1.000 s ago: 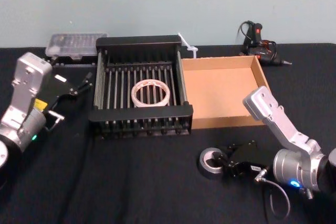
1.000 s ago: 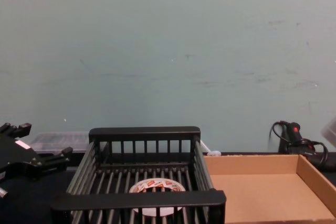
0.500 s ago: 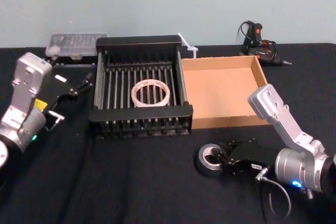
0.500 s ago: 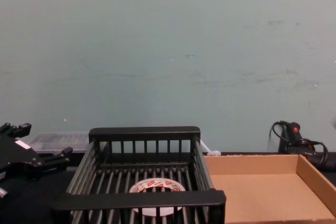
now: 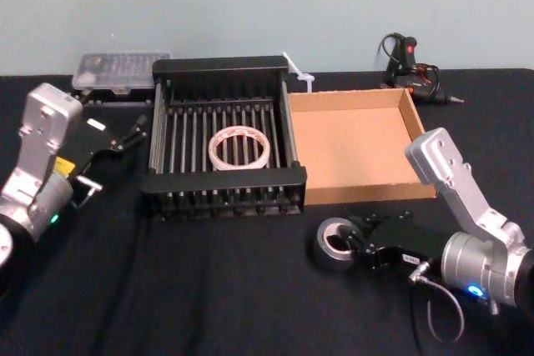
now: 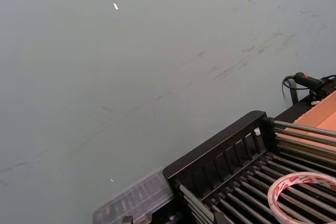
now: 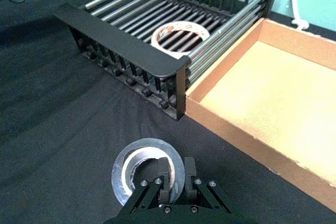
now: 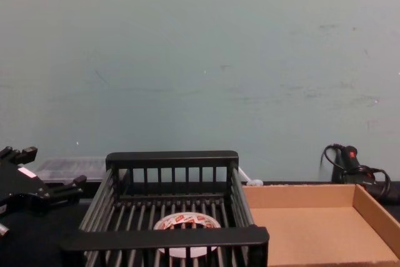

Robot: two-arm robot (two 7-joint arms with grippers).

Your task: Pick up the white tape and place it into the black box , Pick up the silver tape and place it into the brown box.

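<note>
Black-clothed table (image 5: pixel 209 289); black box (image 5: pixel 224 191), brown box (image 5: pixel 355 143), clear case (image 5: pixel 117 70), glue gun (image 5: pixel 409 60)

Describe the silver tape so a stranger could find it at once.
Start at the black box in the middle of the table; the brown box adjoins it on the robot's right. Just above the dark cloth in front of their shared corner hangs the silver tape, with the right tool closed on its wall. Unlike the white tape in the crate, it is dull grey.

Matt black cloth covers the counter (image 5: pixel 209 289); the brown box (image 5: pixel 355 147) is plain cardboard, the silver tape (image 5: pixel 332 242) dull grey.
</note>
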